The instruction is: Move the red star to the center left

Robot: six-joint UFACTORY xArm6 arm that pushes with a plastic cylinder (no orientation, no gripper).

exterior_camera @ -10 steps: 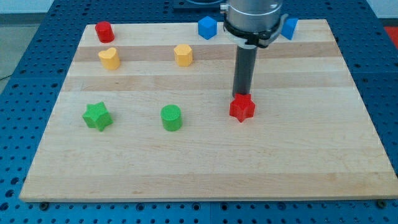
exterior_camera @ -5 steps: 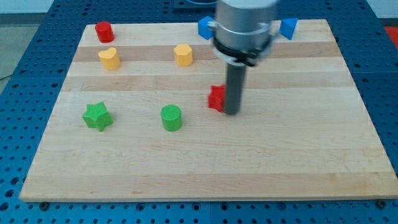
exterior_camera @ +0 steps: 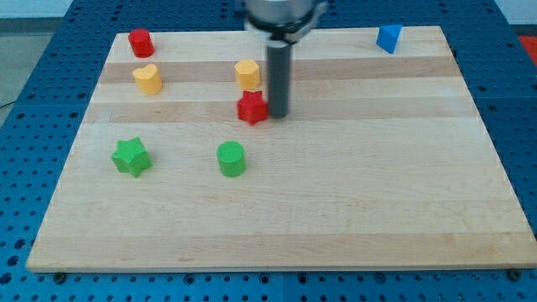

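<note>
A wooden counter (exterior_camera: 336,210) sits on a blue perforated base (exterior_camera: 33,101). A dark vertical rod comes down from the far edge of the scene, and my tip (exterior_camera: 278,115) rests on the wood just to the right of the red star (exterior_camera: 252,107), touching or nearly touching its right side. The arm carries no end effector with jaws, only this rod, so nothing is grasped.

The red star lies a little left of the counter's middle, directly in front of a yellow block (exterior_camera: 247,74) whose exact shape is unclear. Farther left sits a yellow heart (exterior_camera: 147,79), with a red cylinder (exterior_camera: 140,42) in the far left corner. Nearer, a green star (exterior_camera: 131,157) lies at the left and a green cylinder (exterior_camera: 232,158) beside it. A blue block (exterior_camera: 388,39) sits at the far right.
</note>
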